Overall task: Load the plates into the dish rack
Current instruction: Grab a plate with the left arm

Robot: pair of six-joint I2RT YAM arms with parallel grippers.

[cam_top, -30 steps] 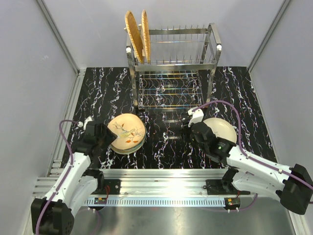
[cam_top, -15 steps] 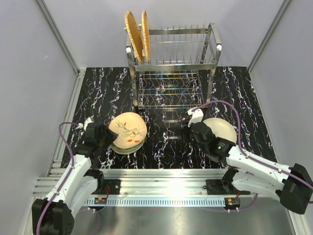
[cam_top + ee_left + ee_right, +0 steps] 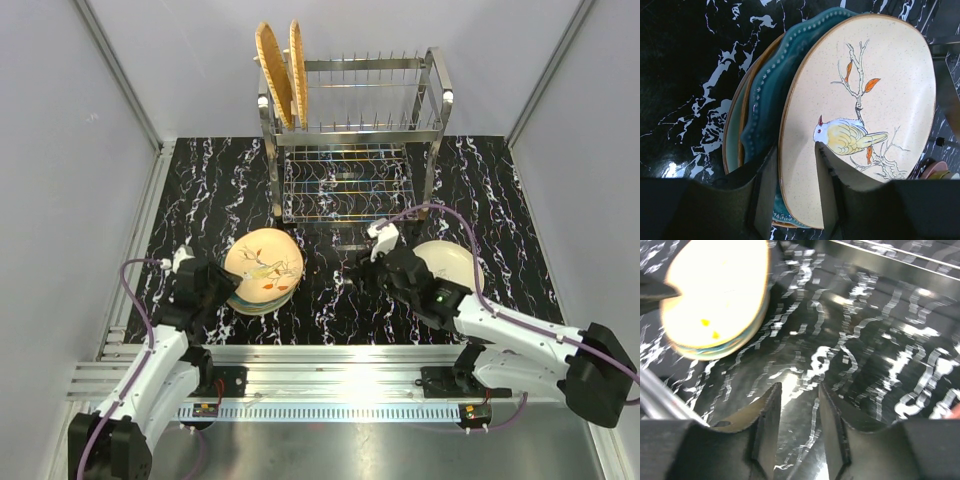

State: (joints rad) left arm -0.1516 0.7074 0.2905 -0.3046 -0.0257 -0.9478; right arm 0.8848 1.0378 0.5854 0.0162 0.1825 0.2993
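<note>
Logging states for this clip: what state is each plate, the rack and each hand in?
dish rack: standing, two plates loaded
orange plates: upright in top tier
bird plate: atop left stack, rim in left hand
left hand: straddling that rim, grip unclear
right hand: open, empty
cream plate: lying flat

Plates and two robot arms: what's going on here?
Two arms are loading plates into the dish rack, where two orange plates already stand upright. The left gripper has its fingers astride the rim of the bird plate, which lies on a teal plate; whether it grips is unclear. The right gripper hangs open and empty above the table, beside a cream plate.
</note>
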